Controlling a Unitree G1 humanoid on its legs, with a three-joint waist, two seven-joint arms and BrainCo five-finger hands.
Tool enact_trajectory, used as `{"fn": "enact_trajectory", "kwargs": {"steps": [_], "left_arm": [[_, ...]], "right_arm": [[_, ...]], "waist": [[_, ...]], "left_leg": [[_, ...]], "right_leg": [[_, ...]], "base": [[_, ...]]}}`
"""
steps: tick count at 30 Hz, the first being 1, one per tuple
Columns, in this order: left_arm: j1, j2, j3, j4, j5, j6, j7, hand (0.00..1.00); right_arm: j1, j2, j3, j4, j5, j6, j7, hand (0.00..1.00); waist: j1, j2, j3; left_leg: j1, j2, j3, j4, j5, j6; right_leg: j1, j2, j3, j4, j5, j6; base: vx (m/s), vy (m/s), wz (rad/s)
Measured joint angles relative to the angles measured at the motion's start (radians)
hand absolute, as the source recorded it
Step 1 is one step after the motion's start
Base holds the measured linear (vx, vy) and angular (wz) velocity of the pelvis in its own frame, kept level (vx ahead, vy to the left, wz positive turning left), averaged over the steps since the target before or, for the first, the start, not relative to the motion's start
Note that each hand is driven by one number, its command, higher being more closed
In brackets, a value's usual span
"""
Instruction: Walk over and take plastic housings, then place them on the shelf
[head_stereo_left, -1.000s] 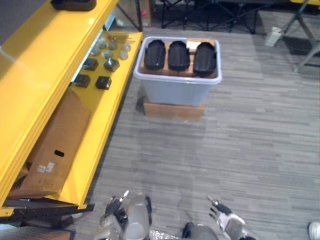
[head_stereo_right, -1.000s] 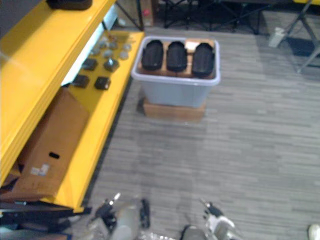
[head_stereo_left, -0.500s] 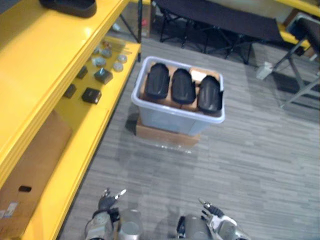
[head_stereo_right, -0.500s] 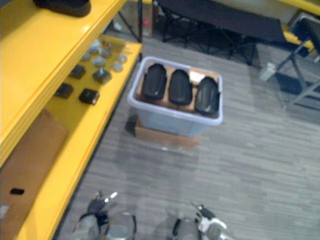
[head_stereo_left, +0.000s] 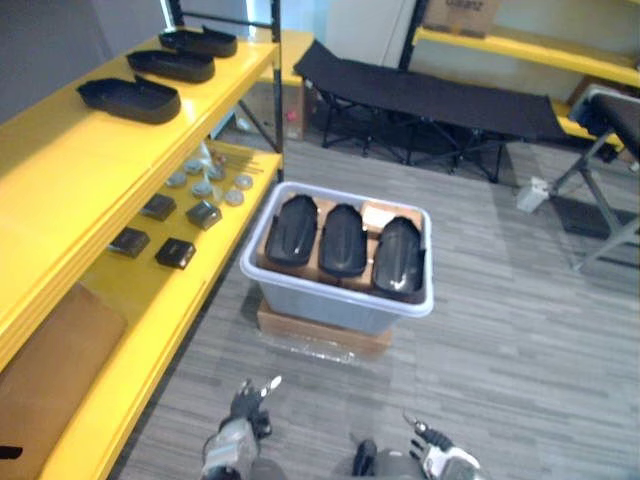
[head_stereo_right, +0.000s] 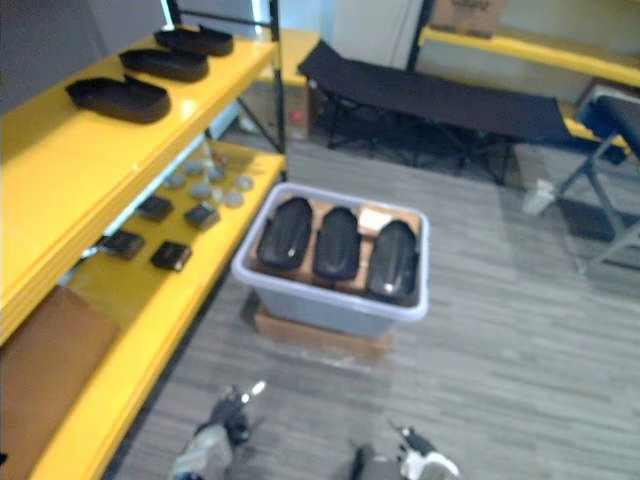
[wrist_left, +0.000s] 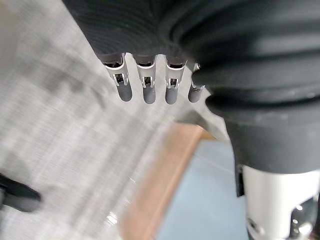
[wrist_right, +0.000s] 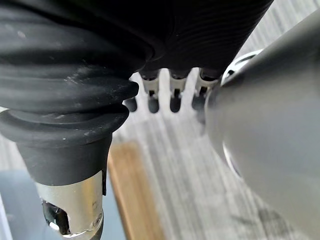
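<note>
- Three black plastic housings (head_stereo_left: 343, 240) lay side by side in the grey tub (head_stereo_left: 330, 308) at my 12 o'clock. I judged them light, stiff, smooth shells, best gripped across the long rims.
- The yellow shelf (head_stereo_left: 60, 170) ran along my 9 to 10 o'clock.
- My left hand (head_stereo_left: 238, 442) and right hand (head_stereo_left: 440, 463) hung low, fingers loosely spread and empty.

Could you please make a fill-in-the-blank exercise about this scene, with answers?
The pale grey plastic bin holds ___ black plastic housings. The bin stands on a flat ___ cardboard box. The yellow shelf is on the robot's ___ side. The left hand and right hand hold ___.
Answers: three; brown; left; nothing.
</note>
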Motion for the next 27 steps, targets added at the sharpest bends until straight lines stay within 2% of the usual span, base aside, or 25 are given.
{"fn": "enact_trajectory", "kwargs": {"steps": [2, 3, 4, 5, 6, 8, 9, 11, 12, 16, 19, 20, 23, 24, 25, 27], "left_arm": [[0.007, 0.015, 0.002, 0.016, -0.002, -0.003, -0.006, 0.0], [0.011, 0.01, -0.003, 0.014, -0.002, -0.007, -0.022, 0.0], [0.01, 0.009, -0.003, 0.013, -0.002, -0.007, -0.032, 0.0], [0.006, 0.007, -0.003, 0.01, 0.0, -0.013, -0.055, 0.0], [0.001, 0.004, -0.002, 0.01, 0.001, -0.015, -0.064, 0.0], [-0.015, 0.002, -0.007, 0.014, 0.03, -0.018, -0.097, 0.0], [-0.032, 0.014, -0.026, 0.012, 0.042, -0.033, -0.113, 0.0], [-0.08, 0.037, -0.062, 0.011, 0.091, -0.048, -0.133, 0.0], [-0.102, 0.043, -0.088, 0.01, 0.119, -0.051, -0.143, 0.0], [-0.12, 0.04, -0.156, -0.013, 0.107, -0.051, -0.143, 0.0], [-0.131, 0.041, -0.189, -0.01, 0.096, -0.048, -0.14, 0.0], [-0.135, 0.045, -0.216, -0.01, 0.096, -0.047, -0.138, 0.0], [-0.133, 0.053, -0.273, 0.0, 0.102, -0.031, -0.107, 0.0], [-0.131, 0.055, -0.279, 0.008, 0.106, -0.024, -0.101, 0.0], [-0.124, 0.061, -0.29, 0.035, 0.118, -0.003, -0.086, 0.0], [-0.111, 0.076, -0.299, 0.047, 0.12, 0.013, -0.065, 0.0]], "right_arm": [[-0.008, -0.011, -0.004, -0.004, -0.004, 0.006, -0.024, 0.0], [-0.01, -0.022, -0.025, -0.004, 0.012, 0.008, -0.046, 0.0], [-0.01, -0.026, -0.038, -0.004, 0.022, 0.008, -0.054, 0.0], [-0.009, -0.031, -0.057, -0.009, 0.043, 0.011, -0.074, 0.0], [-0.009, -0.033, -0.061, -0.017, 0.049, 0.012, -0.084, 0.0], [-0.011, -0.037, -0.066, -0.053, 0.07, 0.012, -0.107, 0.0], [-0.014, -0.011, -0.072, -0.076, 0.073, 0.015, -0.108, 0.0], [-0.021, 0.01, -0.078, -0.083, 0.077, 0.014, -0.108, 0.0], [-0.024, 0.016, -0.08, -0.083, 0.078, 0.015, -0.103, 0.0], [-0.018, 0.033, -0.079, -0.081, 0.008, -0.003, -0.046, 0.0], [-0.03, 0.046, 0.015, -0.069, -0.053, -0.093, 0.036, 0.0], [-0.036, 0.037, 0.12, -0.072, -0.114, -0.165, 0.073, 0.0], [-0.128, -0.016, 0.466, -0.163, -0.238, -0.308, 0.158, 0.0], [-0.152, -0.026, 0.53, -0.206, -0.258, -0.334, 0.167, 0.0], [-0.201, -0.036, 0.657, -0.343, -0.276, -0.379, 0.177, 0.0], [-0.248, -0.035, 0.732, -0.497, -0.269, -0.399, 0.175, 0.0]], "waist": [[0.003, 0.017, 0.015], [-0.003, 0.032, 0.02], [-0.005, 0.037, 0.025], [-0.011, 0.035, 0.027], [-0.011, 0.035, 0.031], [-0.005, 0.033, 0.037], [0.0, 0.001, 0.048], [-0.005, -0.039, 0.072], [-0.002, -0.051, 0.078], [-0.005, -0.048, 0.078], [-0.007, -0.046, 0.078], [-0.007, -0.046, 0.078], [-0.005, -0.047, 0.08], [-0.003, -0.049, 0.081], [0.003, -0.054, 0.084], [0.012, -0.061, 0.088]], "left_leg": [[-0.053, -0.001, 0.008, 0.081, -0.134, -0.011], [-0.088, -0.01, 0.052, 0.033, -0.231, -0.001], [-0.094, -0.012, 0.085, -0.028, -0.259, -0.001], [-0.092, -0.037, 0.161, -0.257, -0.268, 0.01], [-0.088, -0.046, 0.183, -0.346, -0.259, 0.013], [-0.07, -0.065, 0.243, -0.525, -0.191, 0.041], [-0.052, -0.099, 0.264, -0.555, -0.2, 0.055], [-0.064, -0.133, 0.266, -0.567, -0.213, 0.069], [-0.072, -0.152, 0.265, -0.568, -0.217, 0.075], [-0.066, -0.201, 0.254, -0.602, -0.214, 0.089], [-0.068, -0.227, 0.212, -0.636, -0.188, 0.092], [-0.068, -0.239, 0.189, -0.66, -0.169, 0.091], [-0.088, -0.25, 0.14, -0.707, -0.128, 0.087], [-0.09, -0.248, 0.134, -0.713, -0.121, 0.087], [-0.088, -0.243, 0.108, -0.73, -0.11, 0.081], [-0.085, -0.236, 0.093, -0.742, -0.107, 0.078]], "right_leg": [[0.033, 0.01, 0.037, -0.031, -0.002, -0.01], [0.042, 0.005, 0.051, -0.045, 0.003, -0.005], [0.049, -0.002, 0.057, -0.054, 0.007, 0.0], [0.054, -0.027, 0.073, -0.071, 0.011, 0.016], [0.057, -0.034, 0.081, -0.076, 0.01, 0.025], [0.045, -0.053, 0.115, -0.064, -0.005, 0.069], [0.046, -0.08, 0.121, -0.068, -0.006, 0.089], [0.045, -0.111, 0.108, -0.078, 0.003, 0.106], [0.045, -0.127, 0.1, -0.089, 0.013, 0.119], [0.065, -0.162, 0.07, -0.122, 0.024, 0.134], [0.081, -0.166, 0.03, -0.141, 0.026, 0.137], [0.09, -0.167, 0.012, -0.152, 0.026, 0.137], [0.087, -0.16, -0.028, -0.169, 0.029, 0.132], [0.085, -0.156, -0.03, -0.169, 0.033, 0.128], [0.083, -0.144, -0.031, -0.17, 0.045, 0.116], [0.083, -0.132, -0.03, -0.171, 0.058, 0.104]], "base": [[0.17, -0.011, -0.62], [0.13, 0.016, -0.43], [0.16, 0.063, -0.43], [0.14, 0.084, -0.26], [0.17, 0.155, -0.29], [0.16, 0.244, -0.37], [0.14, 0.216, -0.2], [0.17, 0.19, 0.15], [0.16, 0.176, 0.2], [0.13, 0.085, 0.2], [0.09, -0.011, 0.33], [0.06, -0.04, 0.49], [0.03, -0.06, 0.44], [-0.03, -0.053, 0.23], [-0.03, -0.046, 0.12], [-0.04, -0.022, 0.09]]}}
